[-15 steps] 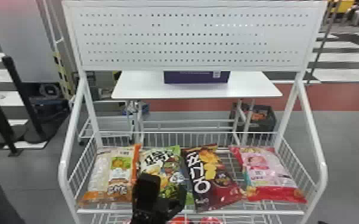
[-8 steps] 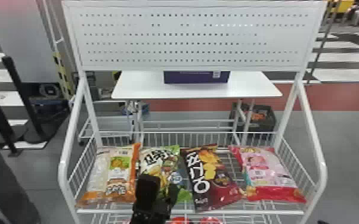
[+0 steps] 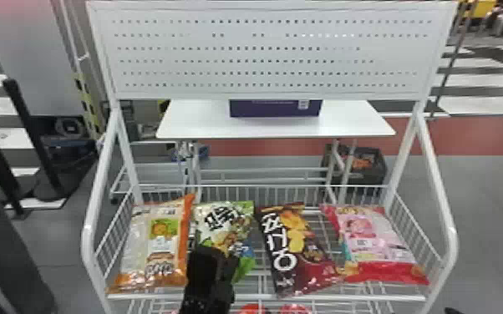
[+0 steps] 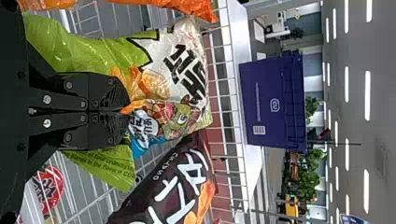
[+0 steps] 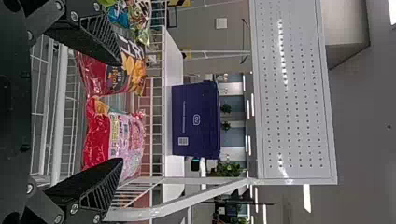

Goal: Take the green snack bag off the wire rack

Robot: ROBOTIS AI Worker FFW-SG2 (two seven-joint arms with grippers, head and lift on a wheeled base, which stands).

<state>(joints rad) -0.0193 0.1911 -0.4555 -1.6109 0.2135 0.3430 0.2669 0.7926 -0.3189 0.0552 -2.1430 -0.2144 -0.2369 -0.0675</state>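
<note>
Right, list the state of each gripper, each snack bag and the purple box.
Left gripper, shut on the green snack bag
Green snack bag, creased at the pinch, within the wire rack
Right gripper, open and empty
Orange-edged snack bag, lying ungripped
Dark snack bag, lying ungripped
Pink snack bag, lying ungripped
Purple box, resting on the white table

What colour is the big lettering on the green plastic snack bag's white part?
Black; the left wrist view shows the lettering best.
</note>
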